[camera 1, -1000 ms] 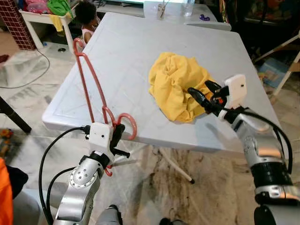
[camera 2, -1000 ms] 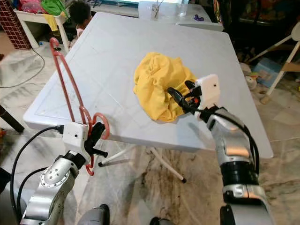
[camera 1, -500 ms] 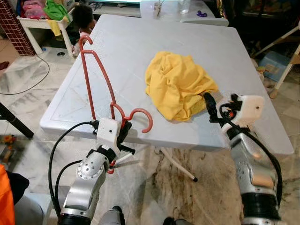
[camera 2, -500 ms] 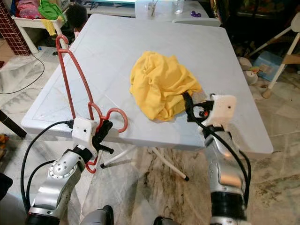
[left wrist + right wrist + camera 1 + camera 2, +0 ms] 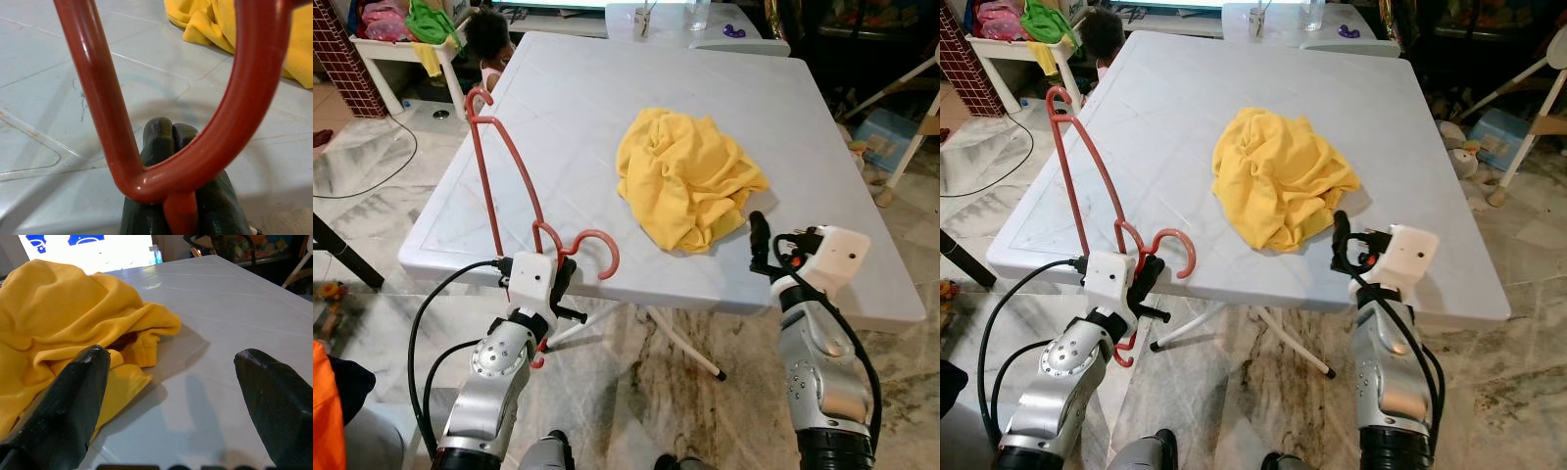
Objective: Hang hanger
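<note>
1. The left gripper (image 5: 168, 147) is clamped on the red hanger (image 5: 514, 186) near its neck, at the near left edge of the white surface (image 5: 578, 108).
2. The hanger stands upright above the surface edge, with its hook (image 5: 592, 253) curling toward the yellow cloth (image 5: 685, 186).
3. The right gripper (image 5: 171, 382) has its fingers wide apart, low over the near right part of the surface, just beside the cloth and not touching it.
4. The cloth lies crumpled in the middle of the surface.
</note>
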